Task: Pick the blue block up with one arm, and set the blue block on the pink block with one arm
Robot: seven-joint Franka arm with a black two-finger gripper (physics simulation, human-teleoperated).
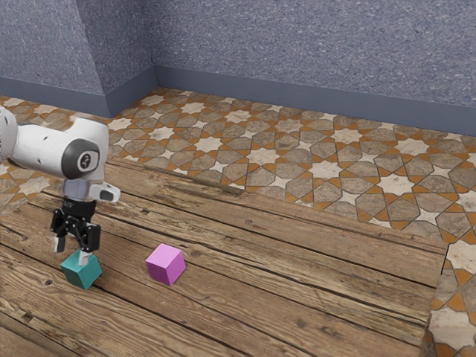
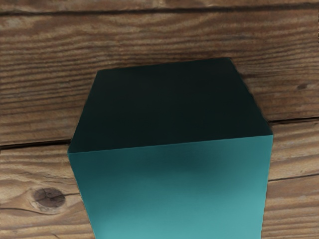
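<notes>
Blue block (image 1: 80, 270), resting on the wooden table (image 1: 297, 282) directly beneath the gripper (image 1: 76, 249), whose fingers stand spread at its top. Probably rigid, light and flat-sided, it is best pinched across opposite faces. Pink block (image 1: 165, 264) lies near the gripper's side, apart.

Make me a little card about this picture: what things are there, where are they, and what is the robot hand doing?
blue block: sits on the wooden table, right under the gripper
pink block: on the table, toward the exterior view's right of the blue block, not touching it
gripper: open, pointing down, just over the blue block's top
stacked: not yet
floor: patterned tiles beyond the table
</notes>
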